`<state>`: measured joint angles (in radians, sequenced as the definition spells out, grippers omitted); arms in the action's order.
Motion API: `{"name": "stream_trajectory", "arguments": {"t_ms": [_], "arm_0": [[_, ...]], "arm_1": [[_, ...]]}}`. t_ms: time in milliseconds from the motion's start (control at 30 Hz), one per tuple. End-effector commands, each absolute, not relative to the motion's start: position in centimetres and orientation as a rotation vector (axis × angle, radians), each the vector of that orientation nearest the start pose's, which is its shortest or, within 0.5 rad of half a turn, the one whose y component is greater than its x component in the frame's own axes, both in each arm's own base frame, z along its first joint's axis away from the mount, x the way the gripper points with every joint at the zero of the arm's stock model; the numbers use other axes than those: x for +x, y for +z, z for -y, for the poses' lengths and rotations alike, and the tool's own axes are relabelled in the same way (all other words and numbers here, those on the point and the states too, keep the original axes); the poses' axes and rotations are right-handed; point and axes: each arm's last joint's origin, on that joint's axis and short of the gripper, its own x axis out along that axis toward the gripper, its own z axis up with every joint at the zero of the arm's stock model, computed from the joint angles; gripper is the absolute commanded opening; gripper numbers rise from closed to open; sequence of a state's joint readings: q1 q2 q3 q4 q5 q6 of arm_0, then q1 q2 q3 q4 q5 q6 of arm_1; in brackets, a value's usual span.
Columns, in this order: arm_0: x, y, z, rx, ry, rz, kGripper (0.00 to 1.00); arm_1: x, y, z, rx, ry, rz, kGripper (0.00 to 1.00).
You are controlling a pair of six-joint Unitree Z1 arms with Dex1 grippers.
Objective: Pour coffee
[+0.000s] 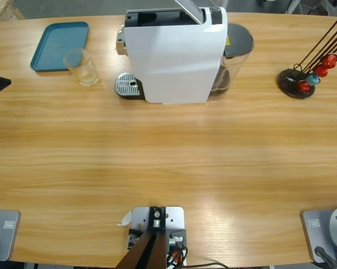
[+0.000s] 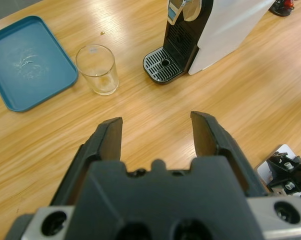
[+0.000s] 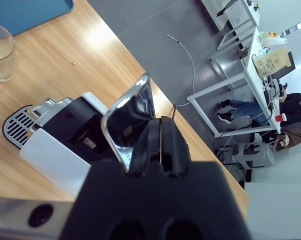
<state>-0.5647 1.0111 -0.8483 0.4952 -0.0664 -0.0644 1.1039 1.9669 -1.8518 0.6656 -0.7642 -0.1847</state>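
While no coffee shows, glass [image 2: 96,69] stands empty just left of machine's drip tray [image 2: 162,65].
Left gripper [image 2: 158,131] jaws wide, nothing held; right gripper [image 3: 161,145] jaws closed, empty. Approach glass level, grasp mid-wall, keep upright.

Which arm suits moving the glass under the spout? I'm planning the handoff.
Left, probably: its open gripper faces the empty glass beside the drip tray. The right gripper is shut, above the coffee machine.

High view: overhead, straight down on long wooden table [image 1: 168,157]. Left wrist view: low, facing white boxy coffee machine [image 2: 215,30]. Right wrist view: close above same machine, tilted roomward.
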Motion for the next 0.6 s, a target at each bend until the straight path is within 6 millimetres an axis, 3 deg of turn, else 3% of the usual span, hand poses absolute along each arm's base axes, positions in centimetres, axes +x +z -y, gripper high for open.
{"name": "stream_trajectory", "arguments": {"t_ms": [33,600], "arm_0": [[11.3,33.4,7.8,0.106,-0.6,-0.725,0.586],[11.4,33.3,7.9,0.107,-0.598,-0.731,0.586]], "arm_1": [[22.3,31.3,-40.9,-0.918,0.437,-0.541,0.0],[22.7,29.4,-42.0,-0.91,0.455,-0.575,0.0]]}}
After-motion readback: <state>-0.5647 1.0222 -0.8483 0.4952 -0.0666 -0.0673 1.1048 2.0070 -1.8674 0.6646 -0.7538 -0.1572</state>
